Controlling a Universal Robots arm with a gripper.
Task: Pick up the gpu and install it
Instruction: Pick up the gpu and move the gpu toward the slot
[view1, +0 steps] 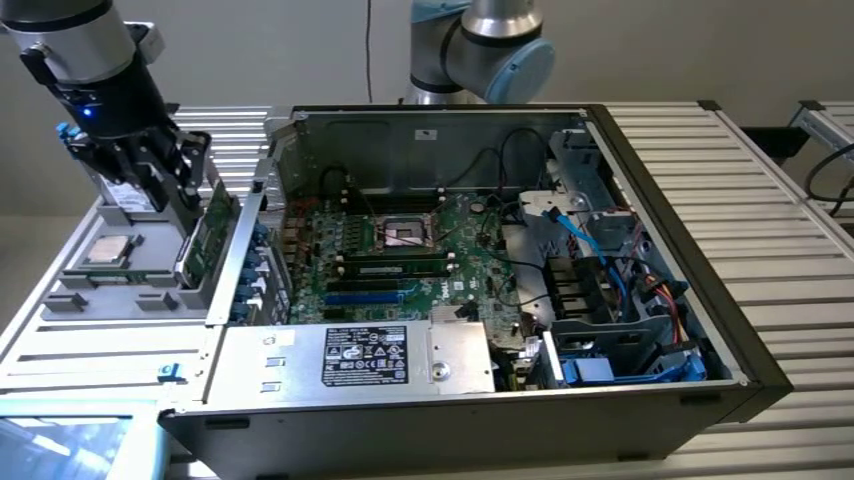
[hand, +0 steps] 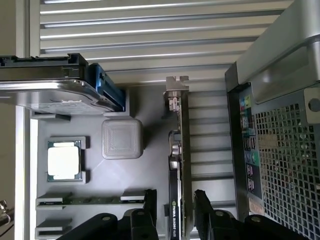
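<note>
Gripper sits over the grey parts tray at the exterior view's left, just beside the open computer case. The jaws are open and straddle the gpu, with one black finger on each flat side of the card. There is a clear gap on the black-face side, and the other finger is close, but contact can't be told. The gpu stands on its long edge in a tray slot, upright, and has not been lifted. From the wrist view it is a thin strip with a green board edge and one black face carrying small white lettering. A silver metal end bracket sits at the end far from the fingers. In the exterior view the gpu shows its green face, in the tray slot nearest the case wall. In the same tray are a silver box drive with a blue connector end, a square silver processor chip lying flat, and a grey square block between the chip and the gpu. The motherboard is exposed inside the case, well apart from the card.
</note>
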